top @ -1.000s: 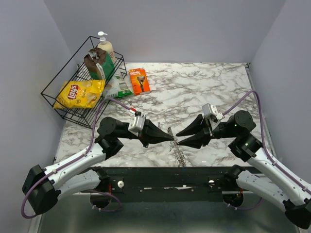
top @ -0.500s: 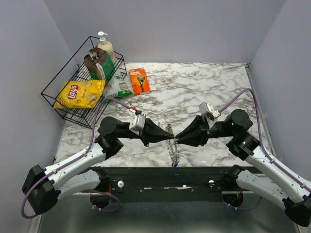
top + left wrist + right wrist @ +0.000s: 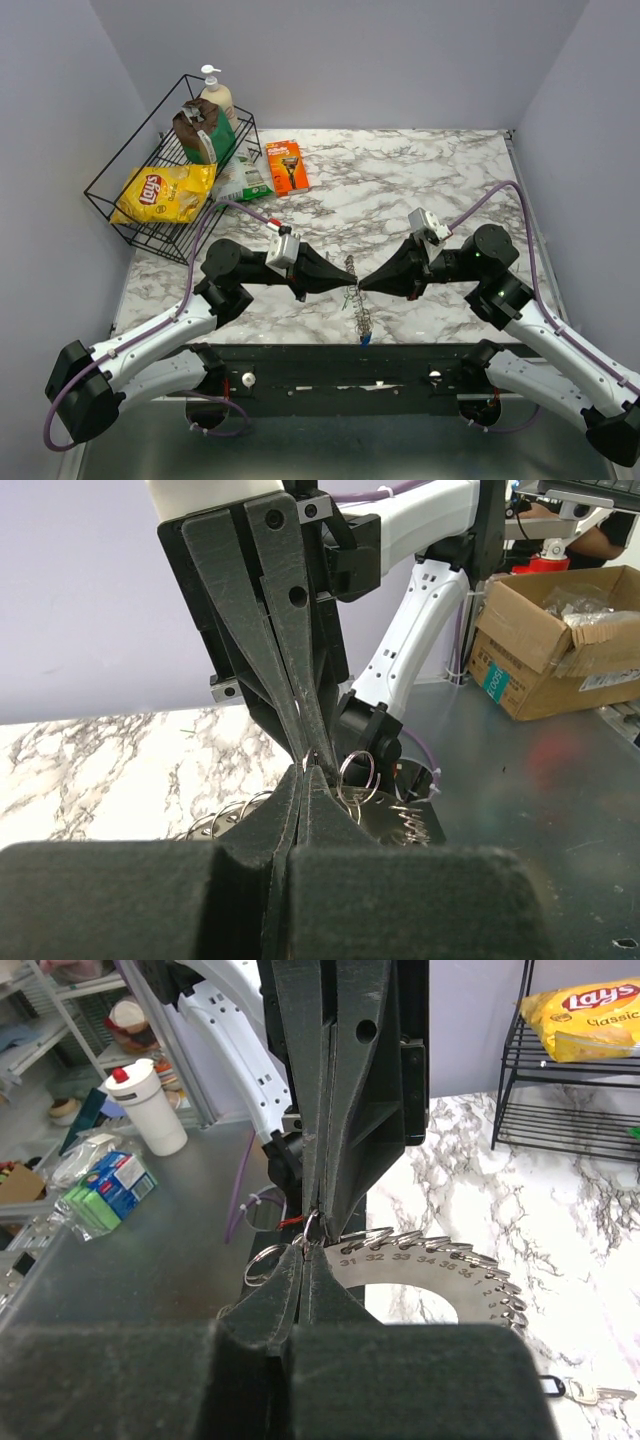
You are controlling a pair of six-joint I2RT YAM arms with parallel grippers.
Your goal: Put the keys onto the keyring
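**Left pincer [image 3: 350, 283] and right pincer [image 3: 364, 283] nipped shut on the grey metal keyring [image 3: 400, 1272]**

The two black pincers point at each other over the near part of the white-and-grey marble tabletop [image 3: 420, 180], their tips all but touching. In each wrist view the fingers lie flat together with no gap. The two tips close from opposite sides on one small wire loop at the keyring's rim.

The keyring is a curved silver plate stamped with a run of numbers starting at 31. Its outer edge is lined with many small wire loops, like teeth. From above it shows edge-on, hanging from the pincer tips toward the near edge of the tabletop. Whether its lower end touches the marble cannot be told. A small blue tag [image 3: 366, 340] sits at that lower end, and whether it is hooked onto a loop cannot be told either.

A slim silver key with a dark oval loop [image 3: 580, 1391] lies flat on the marble, apart from the keyring, at the lower right of the right wrist view.

At the far left corner stands a black wire basket [image 3: 160, 235] holding a yellow crisp bag [image 3: 165, 192] and a cream pump bottle [image 3: 217, 95]. An orange razor pack [image 3: 288, 166] lies on the tabletop near the basket, well apart from both pincers.
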